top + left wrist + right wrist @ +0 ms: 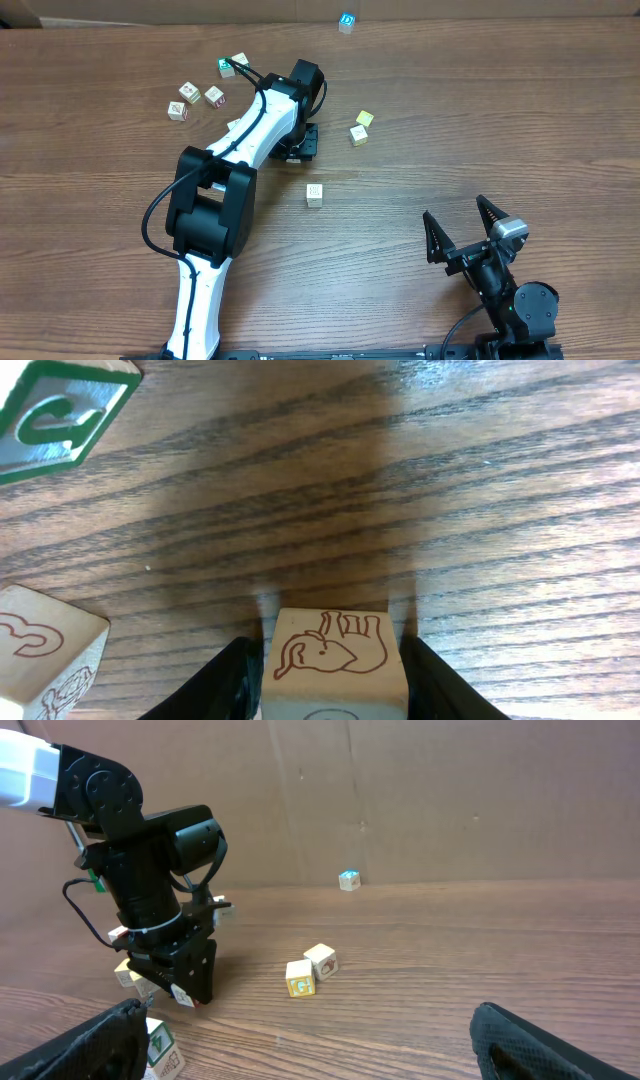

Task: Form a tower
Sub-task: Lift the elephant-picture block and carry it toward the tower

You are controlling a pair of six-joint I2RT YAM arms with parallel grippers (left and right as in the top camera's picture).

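No tower shows in any view; I see only single wooden cubes on the table. My left gripper is at mid-table, pointing down, part open around a pale cube with a red elephant drawing; its black fingers stand beside both side faces. In the right wrist view that cube rests on the wood between the fingertips. My right gripper rests open at the front right, holding nothing.
A green-lettered cube and a pale cube with a red 3 lie by the left gripper. Several cubes lie at the far left. Two cubes sit to the right, one at centre, a blue one far back.
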